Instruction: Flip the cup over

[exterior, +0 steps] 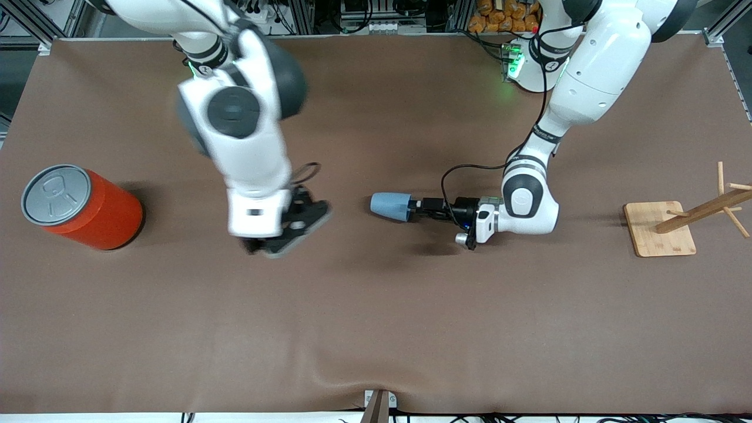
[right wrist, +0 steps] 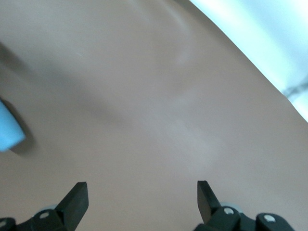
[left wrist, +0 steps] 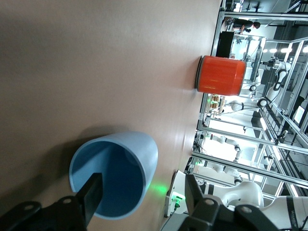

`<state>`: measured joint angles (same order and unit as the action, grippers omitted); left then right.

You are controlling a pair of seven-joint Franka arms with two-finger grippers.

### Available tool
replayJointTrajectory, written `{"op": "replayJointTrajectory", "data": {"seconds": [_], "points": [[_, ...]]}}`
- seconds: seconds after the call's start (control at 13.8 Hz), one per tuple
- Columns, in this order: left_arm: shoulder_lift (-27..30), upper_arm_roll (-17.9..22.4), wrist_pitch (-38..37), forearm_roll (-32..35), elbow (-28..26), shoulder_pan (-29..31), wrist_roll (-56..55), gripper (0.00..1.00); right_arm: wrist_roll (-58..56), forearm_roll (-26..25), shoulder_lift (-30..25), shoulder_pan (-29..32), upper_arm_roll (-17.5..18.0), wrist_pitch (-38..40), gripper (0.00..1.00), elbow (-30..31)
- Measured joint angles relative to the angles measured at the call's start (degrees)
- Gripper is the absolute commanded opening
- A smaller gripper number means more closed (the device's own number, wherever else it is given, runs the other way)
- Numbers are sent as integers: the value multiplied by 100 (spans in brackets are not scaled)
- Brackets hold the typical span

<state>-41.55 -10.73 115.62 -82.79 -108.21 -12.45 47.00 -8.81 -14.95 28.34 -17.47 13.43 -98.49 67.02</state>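
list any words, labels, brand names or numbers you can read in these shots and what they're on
No text can be read anywhere.
Orange can: the grey lid carries an embossed pull-tab shape, no letters.
Cup, held by the left gripper: plain, no print.
Wooden rack: unmarked.
Right gripper, over the table: no label legible.
Arm joints: small marks, too small to read.

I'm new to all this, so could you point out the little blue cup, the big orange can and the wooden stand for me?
cup (exterior: 390,206): front view, its light-blue side wall.
orange can (exterior: 108,214): front view, its orange side.
wooden stand (exterior: 658,235): front view, its flat base.
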Motion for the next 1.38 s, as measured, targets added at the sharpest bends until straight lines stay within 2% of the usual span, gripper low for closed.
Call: {"op": "replayJointTrajectory", "data": {"seconds": [0.07, 0.15, 0.29, 0.36, 0.51, 0.73, 0.8, 0.94, 1.16, 1.38], "points": [[-23, -1, 31, -28, 1, -63, 0, 50, -1, 30, -151, 314, 37, 136, 100, 0], [-42, 0, 81, -49, 1, -125, 0, 46, -53, 133, -248, 785, 211, 154, 100, 2], [-76, -1, 249, -179, 4, -269, 0, 20, -392, 351, -286, 1974, 906, 185, 100, 3], [-84, -2, 320, -295, 4, -355, 0, 2, -535, 403, -297, 2461, 1170, 283, 100, -3], [-84, -4, 456, -503, 17, -526, 0, 0, -328, 505, -447, 2849, 1265, 653, 100, -27], [-35, -3, 558, -499, 200, -575, -469, 0, 1265, 876, -945, 2812, 1040, 1147, 100, 7], [-10, 2, 598, -328, 309, -578, -882, 0, 1498, 1043, -1124, 2762, 833, 1335, 100, 60], [160, 8, 650, 395, 604, -582, -2024, 0, 1589, 1290, -1500, 2573, 188, 1564, 100, 357], [623, 50, 684, 1710, 1017, -560, -3919, 0, 1597, 1410, -2096, 2306, -622, 1437, 100, 1242], [1067, 79, 692, 3036, 1196, -504, -5291, 0, 1611, 1417, -2461, 2164, -803, 1422, 100, 1690]]}}
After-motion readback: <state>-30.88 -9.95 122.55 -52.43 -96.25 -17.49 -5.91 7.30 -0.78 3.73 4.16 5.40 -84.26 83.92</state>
